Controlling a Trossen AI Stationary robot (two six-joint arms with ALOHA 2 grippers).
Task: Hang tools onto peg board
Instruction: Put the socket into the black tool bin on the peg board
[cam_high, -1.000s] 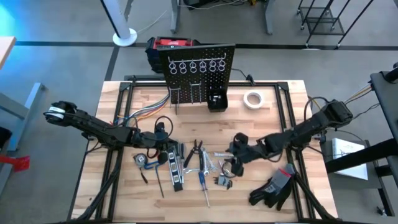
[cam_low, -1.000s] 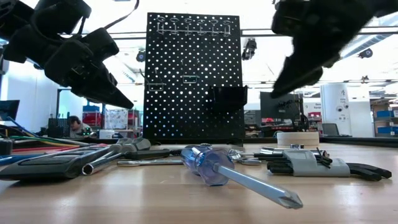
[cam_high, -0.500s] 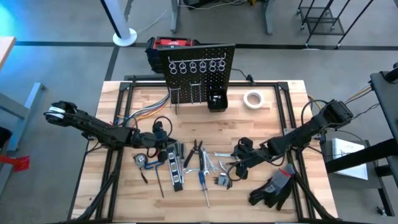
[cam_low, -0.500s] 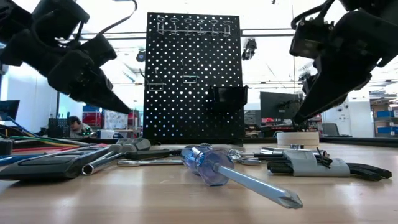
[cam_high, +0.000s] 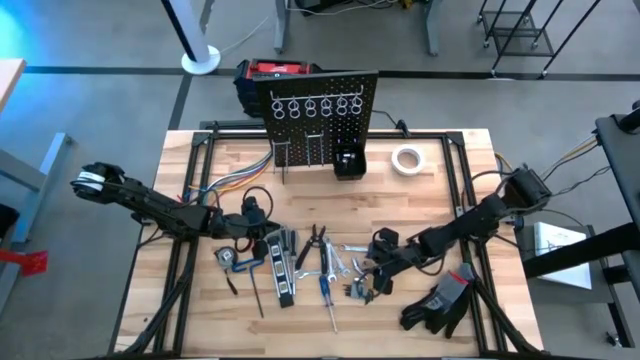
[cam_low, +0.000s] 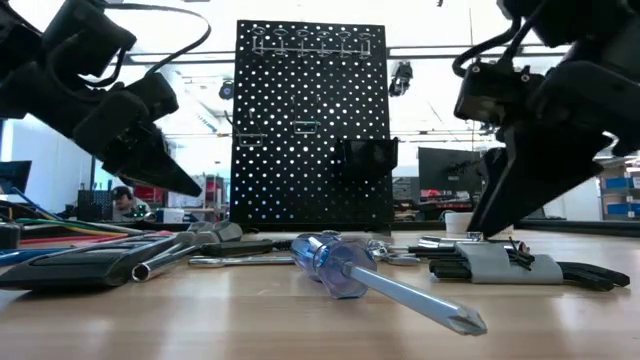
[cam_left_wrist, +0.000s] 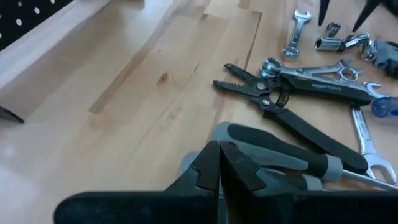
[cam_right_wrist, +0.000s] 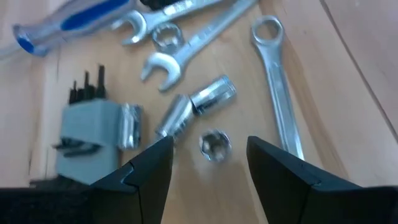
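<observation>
The tools lie scattered on the wooden table in front of the peg board (cam_high: 322, 110): black pliers (cam_high: 316, 243), silver wrenches (cam_high: 345, 262), a blue screwdriver (cam_high: 327, 290), a hex key set (cam_right_wrist: 93, 127). My left gripper (cam_left_wrist: 219, 167) is shut and hovers just over grey-handled tools (cam_left_wrist: 292, 158) left of the pliers. My right gripper (cam_right_wrist: 210, 158) is open and points steeply down over small silver sockets (cam_right_wrist: 214, 144). One finger stands on either side of the sockets. In the low view its fingertips (cam_low: 480, 228) hang just above the tools.
A white tape roll (cam_high: 405, 159) lies right of the peg board's black bin (cam_high: 348, 162). Black gloves (cam_high: 440, 300) lie at the near right. A red-and-black box (cam_high: 270, 75) stands behind the board. Coloured cables (cam_high: 235, 185) run along the table's left.
My right gripper has come down and toward the table's near edge, from well above the tools to just over the sockets, its fingers still apart. My left gripper has sunk a little and rolled slightly, staying shut. No tool has moved.
</observation>
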